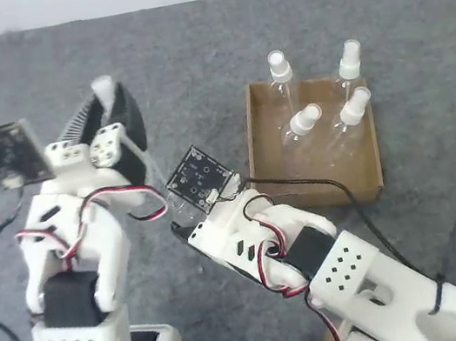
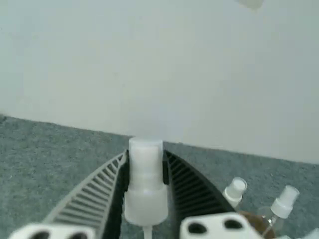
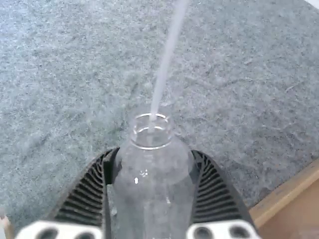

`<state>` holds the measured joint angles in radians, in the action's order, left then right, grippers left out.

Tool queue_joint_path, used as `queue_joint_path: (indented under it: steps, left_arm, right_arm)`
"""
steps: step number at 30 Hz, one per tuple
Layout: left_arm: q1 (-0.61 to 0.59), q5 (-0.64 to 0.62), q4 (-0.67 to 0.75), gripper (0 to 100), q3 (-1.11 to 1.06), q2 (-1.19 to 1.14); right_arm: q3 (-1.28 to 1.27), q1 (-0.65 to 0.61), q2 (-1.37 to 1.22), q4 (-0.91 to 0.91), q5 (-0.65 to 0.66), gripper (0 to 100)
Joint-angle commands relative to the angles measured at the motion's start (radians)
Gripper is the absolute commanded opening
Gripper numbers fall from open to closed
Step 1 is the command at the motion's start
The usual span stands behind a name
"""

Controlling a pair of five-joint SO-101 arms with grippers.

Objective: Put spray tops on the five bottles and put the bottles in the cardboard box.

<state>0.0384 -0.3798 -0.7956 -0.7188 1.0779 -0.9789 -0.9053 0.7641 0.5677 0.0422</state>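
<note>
The left gripper [image 2: 145, 157] pinches a spray top [image 2: 145, 194], its tube [image 3: 164, 59] in the bottle [image 3: 149, 184] clamped by the right gripper [image 3: 153, 155]; any tilt could jam it.

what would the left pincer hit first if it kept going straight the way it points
Nothing close, it seems: beyond the left pincer and the spray top it grips lie grey carpet, then the pale wall. Depth is hard to judge.
</note>
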Motion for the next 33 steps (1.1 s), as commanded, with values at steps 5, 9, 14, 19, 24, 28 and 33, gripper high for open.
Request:
queue_joint_path:
  steps: [5,9,14,19,24,28,33]
  left_arm:
    - [0.008,-0.002,-0.055,1,-0.062,0.017]
    - [0.009,0.003,-0.126,1,-0.062,0.017]
    - [0.011,0.060,-0.170,1,-0.068,0.017]
    - [0.100,0.098,-0.222,1,-0.070,0.017]
    - [0.161,0.109,-0.233,1,-0.065,0.018]
    - [0.160,0.112,-0.239,2,-0.064,0.018]
    - [0.166,0.115,-0.321,12,-0.008,0.018]
  right_arm:
    - [-0.029,0.001,0.036,-0.024,-0.009,0.6]
    - [-0.087,0.002,0.124,-0.117,-0.014,0.6]
    - [-0.192,0.044,0.229,-0.263,-0.014,0.6]
    - [-0.236,0.094,0.251,-0.328,-0.046,0.6]
    - [-0.255,0.096,0.252,-0.329,-0.057,0.6]
    - [-0.267,0.097,0.260,-0.329,-0.057,0.6]
    - [-0.269,0.099,0.259,-0.329,-0.057,0.6]
